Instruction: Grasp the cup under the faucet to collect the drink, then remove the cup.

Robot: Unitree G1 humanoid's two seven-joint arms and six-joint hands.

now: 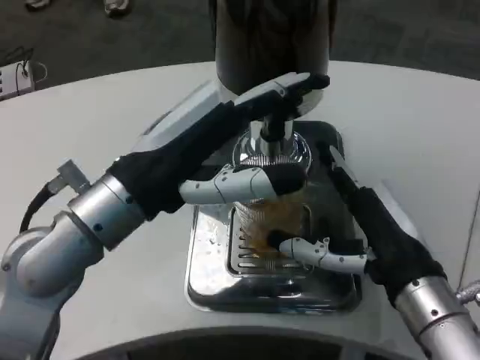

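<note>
— Cup (274, 217) held above drip tray (206, 281), directly under faucet (271, 142); placed so to catch the drink. Brownish liquid inside.

— Right hand (326, 253): fingers (300, 246) wrapped low round cup, steadying. Left hand (259, 142) reaching over top, fingers on tap lever (296, 86). Whether gripped, cannot tell. White surface (420, 135) beneath.

I see a white desk (420, 127) with a rounded far edge, and beyond it a dark carpeted floor (405, 34). At the top left of my view two shoes (116, 7) stand on that floor. A white box (15, 79) with cables sits at the left edge. A shiny metal drip tray (206, 277) with a slotted grille (244, 251) rests on the desk.
</note>
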